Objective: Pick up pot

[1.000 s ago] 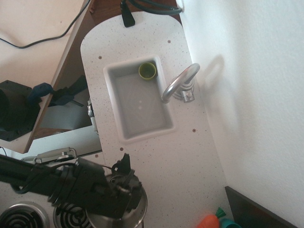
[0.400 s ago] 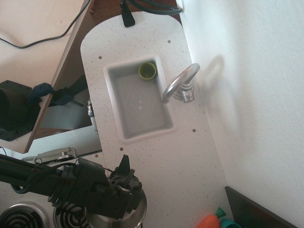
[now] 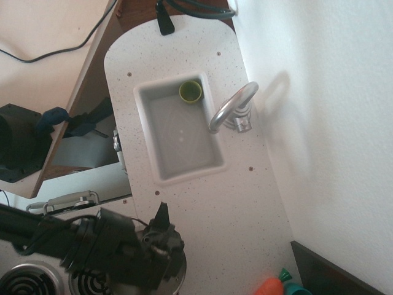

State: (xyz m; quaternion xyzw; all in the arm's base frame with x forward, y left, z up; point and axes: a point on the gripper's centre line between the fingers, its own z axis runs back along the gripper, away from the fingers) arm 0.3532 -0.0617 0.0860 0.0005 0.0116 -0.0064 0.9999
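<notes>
We see the pot (image 3: 177, 278) upright below the sink (image 3: 180, 130); the gripper (image 3: 161, 236) covers it, its opening hidden.

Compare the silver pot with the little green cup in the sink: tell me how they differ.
Colour: the pot is shiny silver metal, the cup is matte yellow-green.
Size: the pot looks clearly wider than the cup.
Place: the pot sits at the counter's near end by the stove burners, the cup in a far corner of the sink.
View: the arm and claw cover most of the pot; the cup is unobstructed.
Both are round.
</notes>
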